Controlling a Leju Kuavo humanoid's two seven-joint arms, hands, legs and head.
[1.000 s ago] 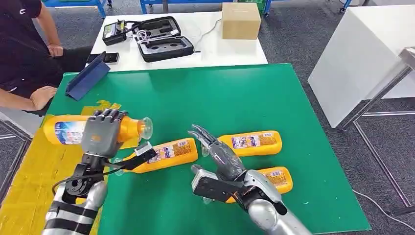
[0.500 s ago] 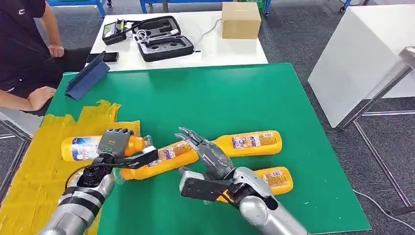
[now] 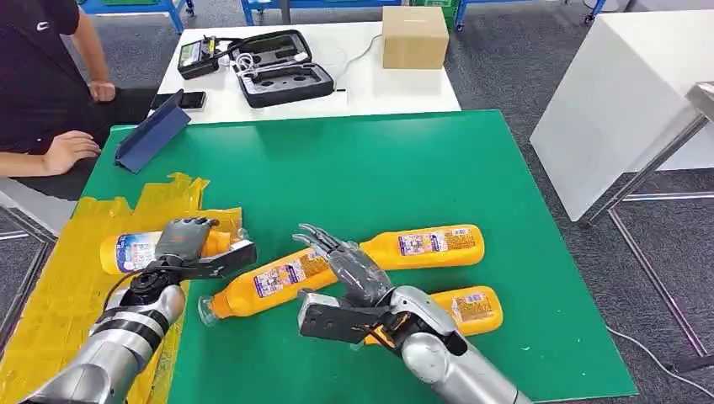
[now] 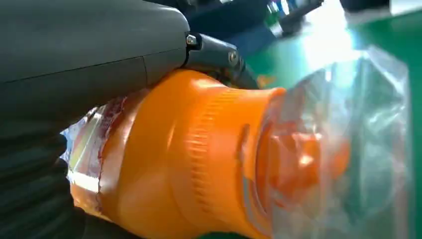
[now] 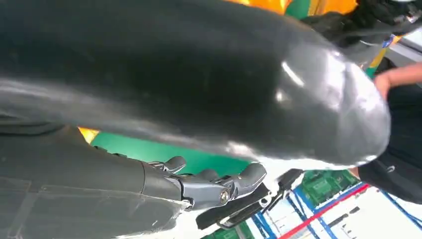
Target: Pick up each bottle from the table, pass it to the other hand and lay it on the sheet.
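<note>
The left hand (image 3: pixel 183 240) grips one bottle (image 3: pixel 135 251) low over the yellow sheet (image 3: pixel 50 295) at the worktop's left edge; the right hand (image 3: pixel 347 265) hovers spread, empty, above three bottles (image 3: pixel 429 244) awaiting transfer.

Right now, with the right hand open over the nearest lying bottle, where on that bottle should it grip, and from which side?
Grip the nearest bottle around its labelled middle, coming down from above. It lies flat on the green mat, cap toward the robot's left, so the broad body is exposed and the tapering neck gives less hold. The right hand hovers open over the base end.
</note>
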